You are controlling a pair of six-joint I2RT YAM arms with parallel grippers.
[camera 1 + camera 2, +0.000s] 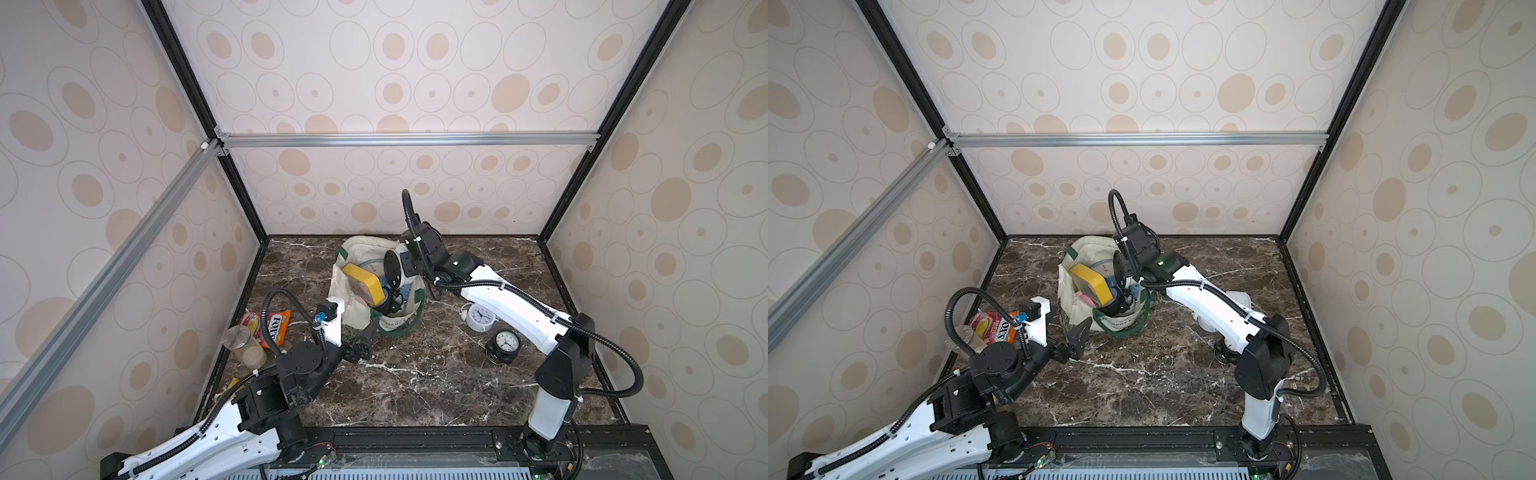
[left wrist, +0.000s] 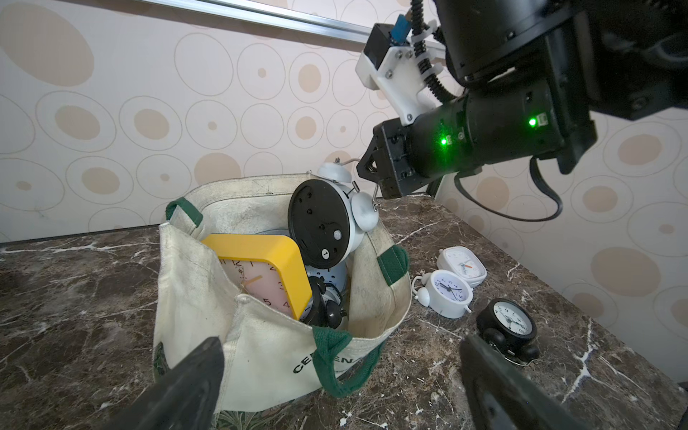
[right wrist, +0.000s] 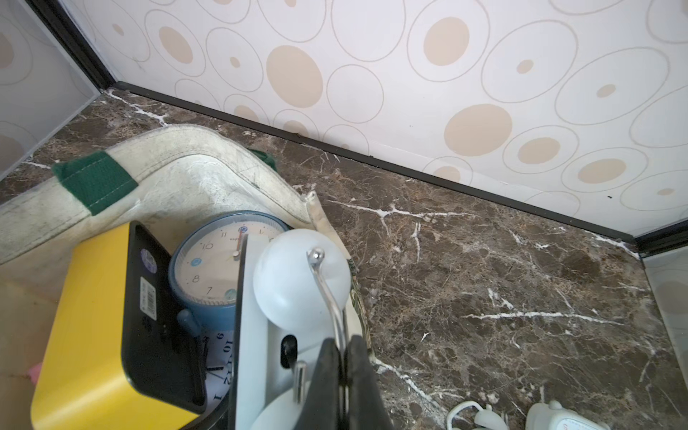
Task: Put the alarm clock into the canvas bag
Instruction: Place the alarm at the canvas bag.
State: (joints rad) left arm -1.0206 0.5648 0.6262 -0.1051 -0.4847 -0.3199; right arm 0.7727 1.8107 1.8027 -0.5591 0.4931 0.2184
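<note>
Nearest, the left claw (image 1: 362, 344) hangs spread and empty, just before the front wall of the bag (image 2: 260, 357). The bag stands slumped but open on the surface (image 2: 74, 298). It is already crowded, with a yellow clock (image 2: 260, 253) leaning across the mouth over darker ones.

Over the far right of that mouth hangs the clock (image 2: 320, 219), a white twin-bell one with a black back. It is tilted, and its lower edge looks to dip inside the rim. The right claw (image 3: 344, 344) is pressed together on its thin wire handle (image 3: 327, 294), above the bells.

The clock is probably light and rigid, with a breakable face. The handle suits a pinch better than the round body, though it is slim and slick, so the clock may swing. The cloth walls will give.
</note>
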